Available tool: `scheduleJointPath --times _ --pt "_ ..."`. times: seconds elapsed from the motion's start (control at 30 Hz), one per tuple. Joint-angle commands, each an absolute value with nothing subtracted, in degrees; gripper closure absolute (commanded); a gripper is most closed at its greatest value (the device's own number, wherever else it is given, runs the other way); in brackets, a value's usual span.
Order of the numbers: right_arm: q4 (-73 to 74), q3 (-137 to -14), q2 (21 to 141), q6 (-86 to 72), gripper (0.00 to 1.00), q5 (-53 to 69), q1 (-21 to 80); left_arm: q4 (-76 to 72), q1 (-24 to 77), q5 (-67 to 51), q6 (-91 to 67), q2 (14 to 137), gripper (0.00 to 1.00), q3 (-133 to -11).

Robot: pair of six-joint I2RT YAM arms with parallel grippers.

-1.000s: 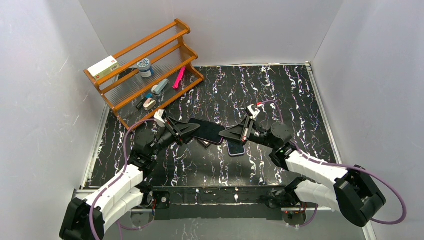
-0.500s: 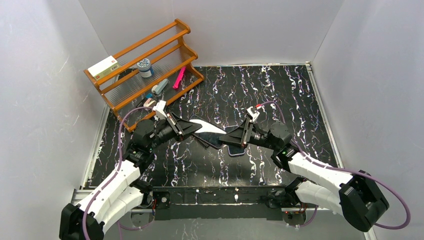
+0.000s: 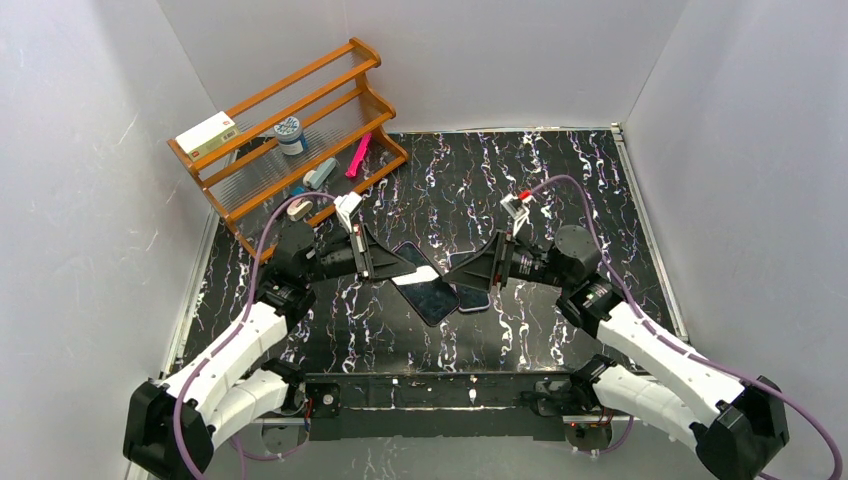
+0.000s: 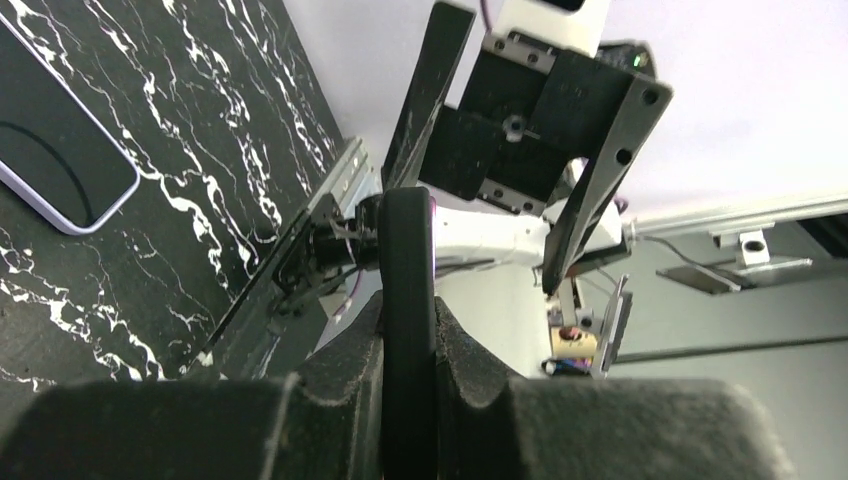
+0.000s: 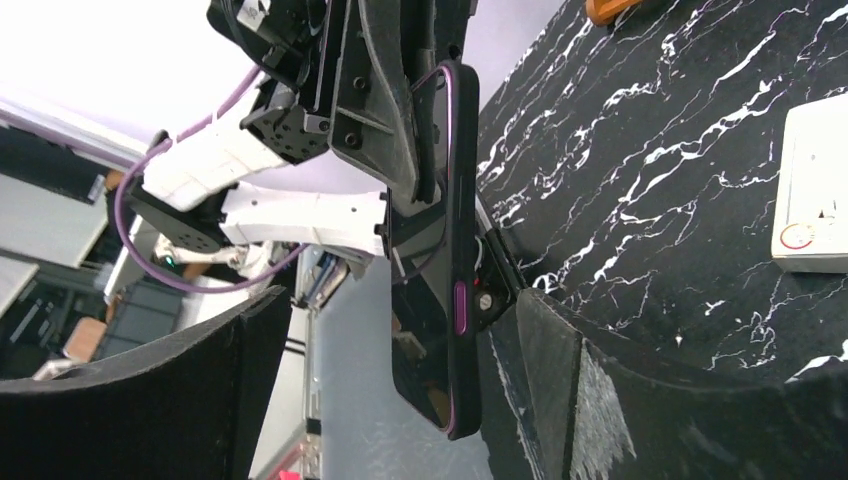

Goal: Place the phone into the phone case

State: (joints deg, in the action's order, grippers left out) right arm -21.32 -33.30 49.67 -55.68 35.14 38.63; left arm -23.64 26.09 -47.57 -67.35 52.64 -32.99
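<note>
Left gripper (image 3: 402,272) clamped shut, right gripper (image 3: 458,272) spread wide facing it, both arms reaching inward.

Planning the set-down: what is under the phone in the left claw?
Mat shows around the phone; the spot directly beneath is covered. A lavender-rimmed piece lies beside it.

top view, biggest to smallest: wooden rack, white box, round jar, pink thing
1. wooden rack
2. white box
3. round jar
4. pink thing: longer than the jar but thinner.
</note>
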Motion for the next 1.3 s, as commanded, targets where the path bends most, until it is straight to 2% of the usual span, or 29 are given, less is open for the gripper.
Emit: scheduleJointPath --times 0.0,0.17,0.27,0.37,0.5,0.67,0.73,0.77,0.83,0.9,1.0,1.03,1.27 --pt "-13.21 -39.19 52.7 -46.8 0.11 40.53 38.45 -22.76 26.1 -54.92 -62.81 52.8 1.0 -35.57" --pt "-16.56 -42.18 60.48 -48.51 0.22 48.92 38.48 -22.27 26.1 -55.98 -61.88 53.9 1.0 -34.59" --pt "-21.9 -42.34 64.04 -51.58 0.24 51.56 38.77 -19.82 26.1 -56.13 -60.22 54.41 1.0 -34.58" --pt "-23.71 -43.13 66.47 -51.91 0.27 50.88 39.37 -18.17 26.1 -55.92 -59.19 54.82 1.0 -34.38" --pt "-24.76 -44.9 69.68 -51.41 0.35 50.3 40.35 -18.18 26.1 -55.58 -59.26 54.67 1.0 -33.84" --pt "-26.92 -45.6 73.59 -51.54 0.37 49.85 42.63 -17.37 26.1 -56.32 -58.84 54.84 1.0 -34.16" --pt "-27.87 -45.79 74.87 -52.3 0.46 49.84 43.37 -16.76 26.1 -56.33 -58.56 55.05 1.0 -34.31" --pt "-28.36 -45.67 75.3 -52.71 0.58 49.75 43.58 -16.27 26.1 -56.15 -58.47 55.17 1.0 -34.42" --pt "-29.31 -44.91 75.19 -53.8 0.81 48.73 43.67 -13.36 26.1 -54.84 -57.31 55.15 0.91 -35.2" --pt "-29.82 -43.93 74.35 -54.25 0.91 46.84 43.57 -9.01 26.1 -52.74 -55.41 54.9 0.79 -36.83" --pt "-30.05 -42.51 72.97 -54.89 0.97 43.77 43.53 -3.57 25.7 -48.26 -53.36 54.05 0.58 -39.71" --pt "-30.42 -42.14 72.69 -55.5 0.99 42.93 43.51 -2.3 25.48 -47.03 -53.34 53.79 0.53 -40.85" --pt "-43.63 -35.52 71.49 -70.62 0.99 36.6 41.44 -5.78 24.27 -44.1 -60.56 50.58 0.35 -41.57"
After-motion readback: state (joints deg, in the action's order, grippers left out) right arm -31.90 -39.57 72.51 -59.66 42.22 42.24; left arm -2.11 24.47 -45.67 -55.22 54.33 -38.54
